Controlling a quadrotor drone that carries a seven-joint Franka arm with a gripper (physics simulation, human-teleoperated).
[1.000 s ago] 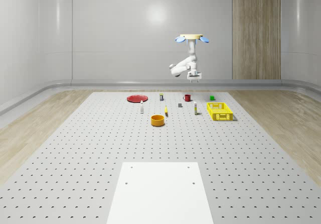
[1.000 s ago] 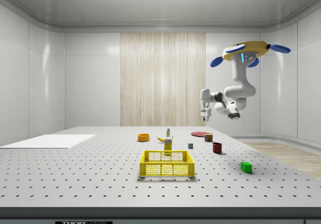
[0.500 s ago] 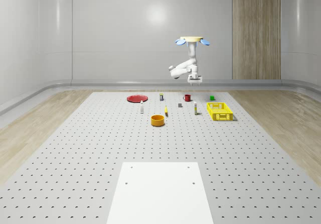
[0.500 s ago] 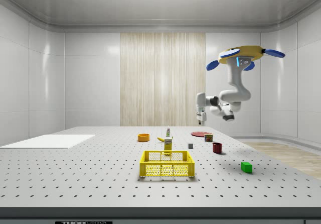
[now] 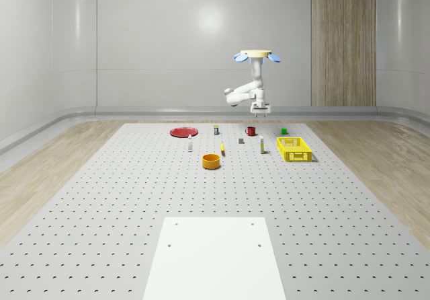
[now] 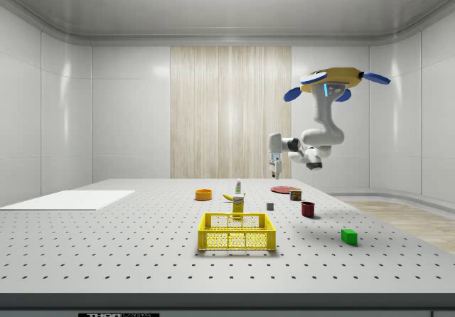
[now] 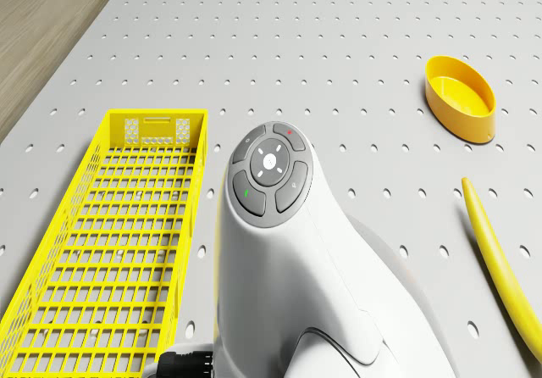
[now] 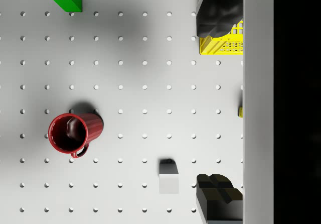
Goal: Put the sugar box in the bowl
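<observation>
Tool [image 8: 219, 106] spread wide and empty, our drone [image 6: 329, 82] hovers high above the table; the sugar box [image 6: 238, 204] stands beside the yellow crate [image 6: 237, 232], which we risk clipping on descent.

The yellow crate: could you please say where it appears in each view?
Whole-scene view: yellow crate at the row's right end.
Side view: crate nearest camera, centre.
Drone view: crate beside the white arm.
Wrist view: crate corner behind an end effector finger.
Shared landmark, except in the drone view: green block.
</observation>
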